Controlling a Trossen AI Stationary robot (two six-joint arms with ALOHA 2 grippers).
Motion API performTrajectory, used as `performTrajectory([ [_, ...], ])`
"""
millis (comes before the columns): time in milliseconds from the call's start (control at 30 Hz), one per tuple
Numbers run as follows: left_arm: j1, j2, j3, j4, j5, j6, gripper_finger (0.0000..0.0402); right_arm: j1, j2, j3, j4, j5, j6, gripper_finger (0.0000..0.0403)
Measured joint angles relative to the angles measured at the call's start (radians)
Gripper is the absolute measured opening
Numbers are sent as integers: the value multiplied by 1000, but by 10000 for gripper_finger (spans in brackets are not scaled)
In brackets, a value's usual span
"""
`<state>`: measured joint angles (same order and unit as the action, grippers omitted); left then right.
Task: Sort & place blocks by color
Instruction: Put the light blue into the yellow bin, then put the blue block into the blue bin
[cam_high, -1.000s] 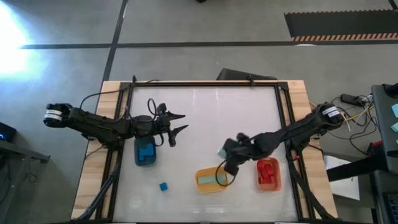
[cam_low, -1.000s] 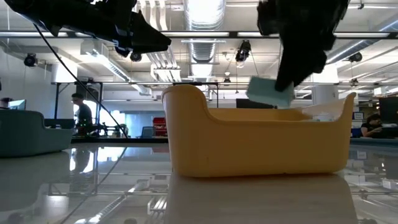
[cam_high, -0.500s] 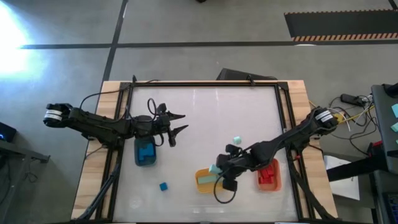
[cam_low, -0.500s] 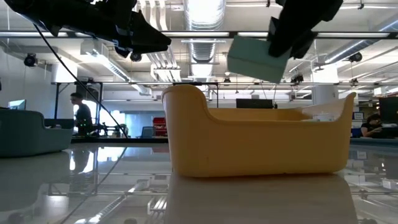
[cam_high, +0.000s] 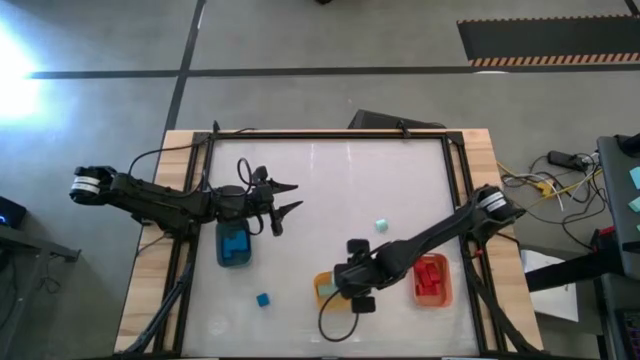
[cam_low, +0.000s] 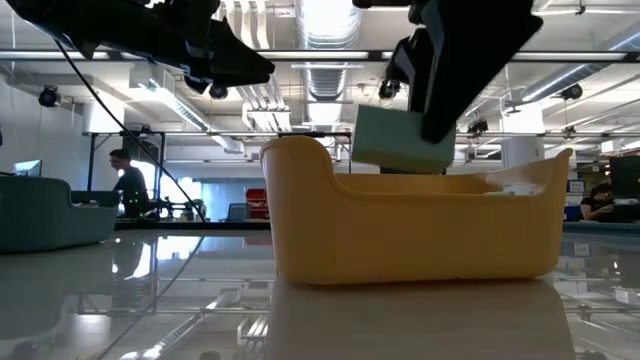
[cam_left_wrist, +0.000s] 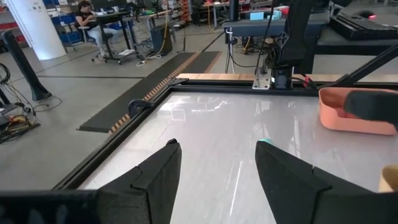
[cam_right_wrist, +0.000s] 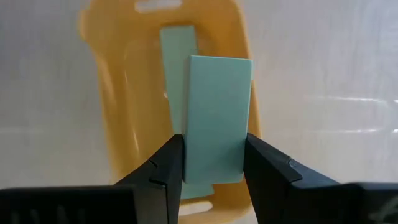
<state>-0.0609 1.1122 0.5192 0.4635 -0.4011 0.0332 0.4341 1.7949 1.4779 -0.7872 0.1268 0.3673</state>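
You're in an open lab/workshop: exposed ceiling ducts (cam_low: 330, 75) top centre of the low view, polished concrete floor (cam_high: 300, 35), person at a desk (cam_left_wrist: 93, 15) upper left.

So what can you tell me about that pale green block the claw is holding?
The mint block is a flat, smooth, plain rectangular bar, matte like plastic. The right gripper pinches it by its two long sides, holding it in the air over the yellow bin, where a similar mint bar already lies. It touches only the fingers.

Dark jointed arms (cam_high: 160, 200), black cables, white shoulder bands
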Motion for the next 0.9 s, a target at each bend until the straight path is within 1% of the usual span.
performTrajectory([
  [267,-1,0,-2,0,0,-6,191,2,66,37,-29,-5,-38,124],
  [433,-1,0,-2,-1,0,-28,191,2,68,36,-42,-4,-39,128],
  [733,-25,0,0,-1,1,-28,191,2,67,36,-46,-5,-55,188],
  [900,-66,0,7,0,3,-28,191,2,57,36,-66,-4,-101,199],
])
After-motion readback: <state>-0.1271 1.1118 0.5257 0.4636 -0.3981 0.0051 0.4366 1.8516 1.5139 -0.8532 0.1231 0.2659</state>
